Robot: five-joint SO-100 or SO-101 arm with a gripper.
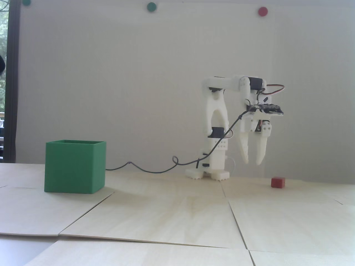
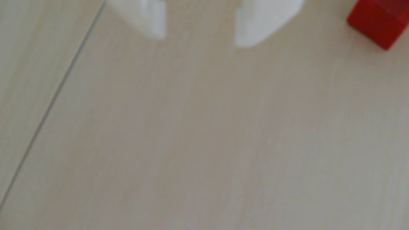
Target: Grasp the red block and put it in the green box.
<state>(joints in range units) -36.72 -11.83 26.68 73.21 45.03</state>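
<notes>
- We see the fingers [image 1: 252,163] spread apart, empty, hanging above the desk [image 1: 172,210].
- The red block [image 1: 278,182] sits on the desk, seemingly just right of them in the fixed view.
- The green box [image 1: 75,166] stands well apart, far left.

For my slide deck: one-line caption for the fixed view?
White open gripper hovers above table, tiny red block just right; large green box far left.

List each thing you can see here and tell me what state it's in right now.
gripper: open, empty, hanging above the table.
red block: resting on the table, ungrasped, beside the gripper in the wrist view.
green box: upright, open-topped, its inside hidden.
black cable: slack, trailing along the table.
</notes>
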